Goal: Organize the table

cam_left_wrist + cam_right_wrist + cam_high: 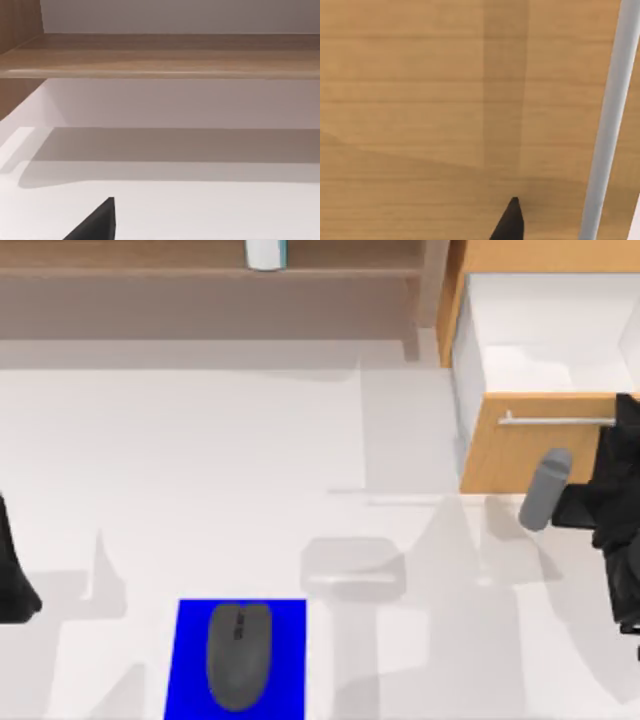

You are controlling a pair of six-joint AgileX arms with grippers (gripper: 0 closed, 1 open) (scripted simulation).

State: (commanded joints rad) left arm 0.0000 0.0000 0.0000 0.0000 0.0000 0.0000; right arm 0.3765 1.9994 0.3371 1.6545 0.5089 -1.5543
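The white table [200,460] spans the top view. A grey mouse [238,654] lies on a blue mat [185,660] at the front edge. My right gripper [580,502] is at the right side, close below the wooden drawer front [520,455] and its silver bar handle [555,420]. A grey rounded cylinder [546,488] sits tilted right beside it; whether it is held I cannot tell. In the right wrist view the drawer front [420,100] and the handle [612,120] are very close. My left gripper [12,575] is parked at the left edge.
The drawer [540,340] is pulled out, its white inside showing. A wooden shelf [200,260] runs along the back with a white and blue container [266,253] on it. The shelf board [160,57] also crosses the left wrist view.
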